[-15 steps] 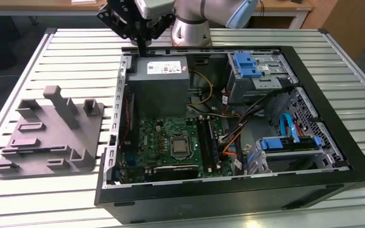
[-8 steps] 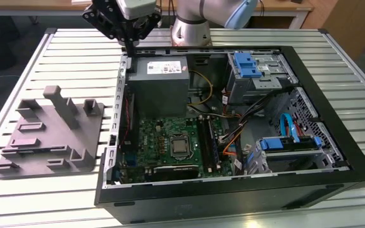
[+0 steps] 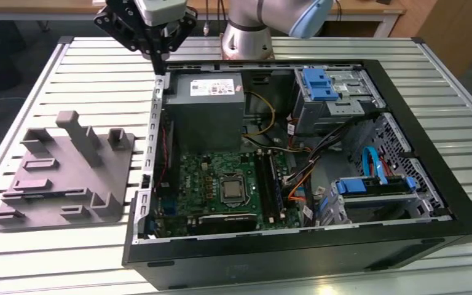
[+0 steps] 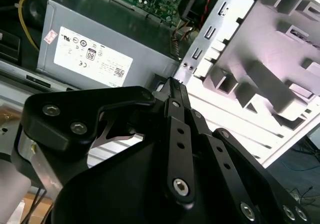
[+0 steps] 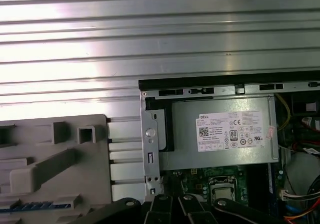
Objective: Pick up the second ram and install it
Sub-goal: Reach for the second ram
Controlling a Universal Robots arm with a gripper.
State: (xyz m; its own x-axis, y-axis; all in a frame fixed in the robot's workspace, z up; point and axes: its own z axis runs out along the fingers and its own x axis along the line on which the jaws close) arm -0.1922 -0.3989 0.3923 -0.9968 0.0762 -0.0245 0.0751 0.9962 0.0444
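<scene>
One gripper [image 3: 160, 65] hangs high over the back corner of the open computer case [image 3: 302, 236], on the exterior view's left, right above the case's metal edge. In the second wrist view you see its fingers [image 4: 176, 104] drawn together to a point, with nothing held between them.

Under the tips lie the corner of the case wall and the grey power supply [image 3: 207, 110]. On the outer side the bare slats of the desk [image 3: 56, 61] give you free room toward the grey plastic fixture [image 3: 64, 172]. The fixture stands on the desk near the case wall but apart from it, and its upright blocks rise to uneven heights.

The second ram [image 3: 46, 193], as far as you can tell, is the thin dark strip sitting on edge in a low slot of that fixture, well apart from the gripper.

Inside the case room is tighter. The green motherboard [image 3: 211, 178] lies deep between the walls. Its silver chip [image 3: 234, 187] has long dark slots [image 3: 267, 184] just beside it on the exterior view's right. Cables [image 3: 302, 166] crowd in beyond them, below the drive cage [image 3: 330, 89].

The desk is ribbed metal and shines under the light. Wooden furniture stands behind it.
</scene>
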